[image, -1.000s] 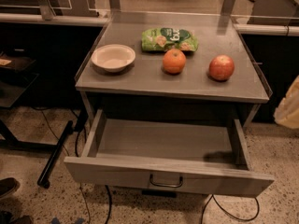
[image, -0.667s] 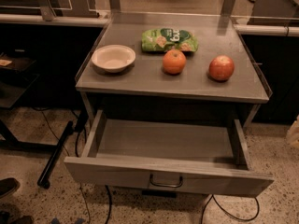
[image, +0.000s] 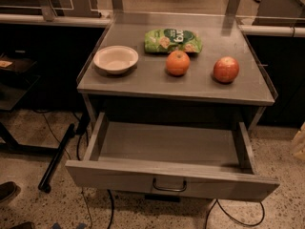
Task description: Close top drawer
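Note:
The top drawer [image: 119,174] is a wide, shallow grey drawer under the table top. It stands pulled far out toward the camera and its inside is bare. A dark metal bow handle [image: 169,186] sits at the centre of its front panel. No other drawers show. My gripper is not in view. Only a pale sliver [image: 300,142] shows at the right edge, beside the drawer's right side and apart from it.
On the grey table top [image: 143,82] are a white bowl [image: 115,58], a green snack bag [image: 172,40], an orange [image: 177,62] and a red apple [image: 226,69]. Cables [image: 238,218] run on the floor below. A black bar [image: 57,159] lies at left.
The pale shape at the right edge has drawn back rightward and downward, leaving only a sliver. The drawer stays open as before.

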